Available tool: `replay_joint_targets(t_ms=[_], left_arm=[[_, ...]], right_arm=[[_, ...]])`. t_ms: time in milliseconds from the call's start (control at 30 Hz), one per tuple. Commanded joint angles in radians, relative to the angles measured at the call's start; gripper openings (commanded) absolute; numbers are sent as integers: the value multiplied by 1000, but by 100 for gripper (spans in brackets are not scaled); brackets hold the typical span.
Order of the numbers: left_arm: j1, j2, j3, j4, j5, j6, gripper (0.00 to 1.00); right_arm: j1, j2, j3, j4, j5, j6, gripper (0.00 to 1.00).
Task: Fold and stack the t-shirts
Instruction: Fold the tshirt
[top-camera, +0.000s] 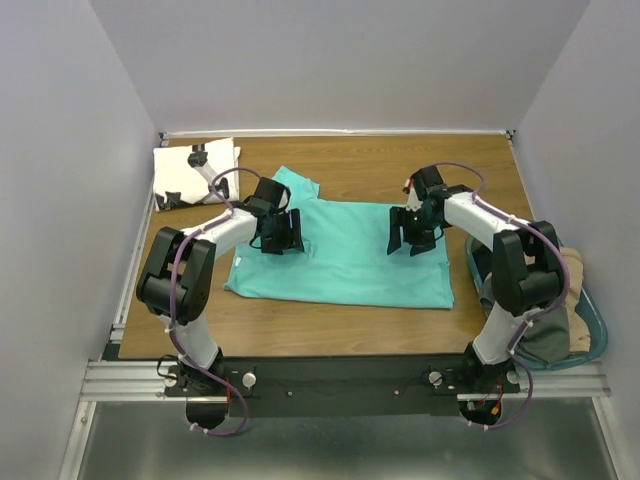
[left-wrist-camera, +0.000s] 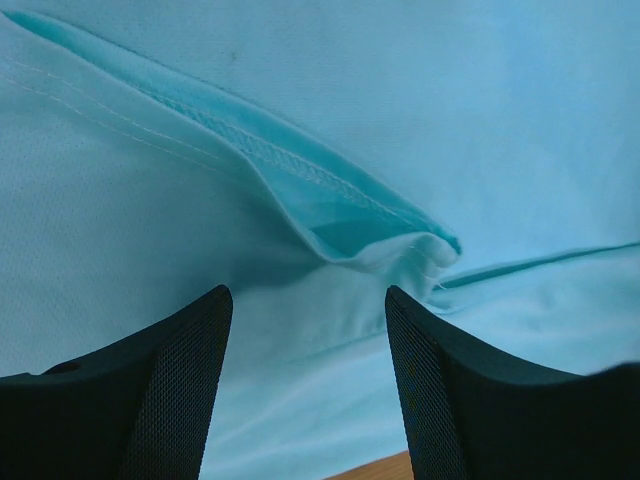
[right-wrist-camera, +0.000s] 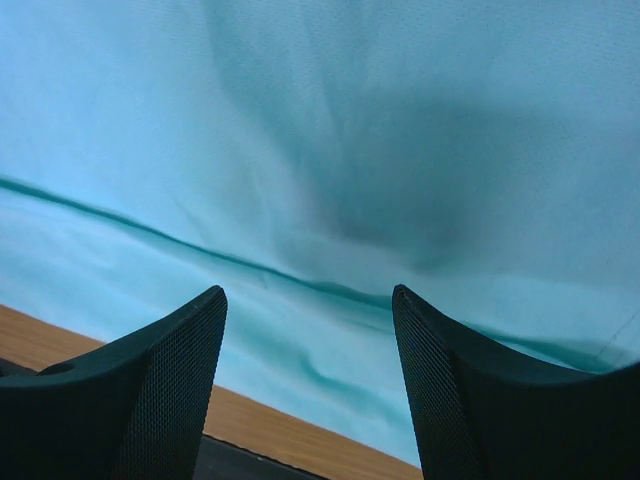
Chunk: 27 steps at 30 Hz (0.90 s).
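The turquoise t-shirt (top-camera: 345, 258) lies flat in the middle of the wooden table (top-camera: 330, 330), one sleeve sticking out at its far left. A folded white t-shirt with black marks (top-camera: 193, 171) sits in the far left corner. My left gripper (top-camera: 280, 240) hovers open over the turquoise shirt's left part, and its wrist view shows a folded hem just ahead of the fingers (left-wrist-camera: 180, 390). Over the shirt's right part, my right gripper (top-camera: 412, 236) stands open, with wrinkled turquoise cloth (right-wrist-camera: 330, 180) and the hem between its fingers (right-wrist-camera: 170, 390). Neither holds anything.
A teal basket (top-camera: 592, 330) with grey and tan cloth stands off the table's right edge beside the right arm. White walls close in the table on three sides. A metal rail (top-camera: 340, 378) carries both arm bases at the near edge.
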<state>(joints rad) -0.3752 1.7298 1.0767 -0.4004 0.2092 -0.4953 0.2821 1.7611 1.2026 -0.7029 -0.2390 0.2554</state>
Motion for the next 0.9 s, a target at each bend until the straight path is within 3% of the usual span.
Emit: replay_joint_targets(t_ms=[0,333,867], left_arm=[[-1,20,-14,-3,-62,61,70],[-2,-65,-162,-8,-88,44,70],[-19,-378,-419,-63,-7,-121,70]], right_arm=[[2,38,-27,49,30,-35,74],[2,-23,-196,65,21,8,74],[5,-198,-383,-1,-60,84,74]])
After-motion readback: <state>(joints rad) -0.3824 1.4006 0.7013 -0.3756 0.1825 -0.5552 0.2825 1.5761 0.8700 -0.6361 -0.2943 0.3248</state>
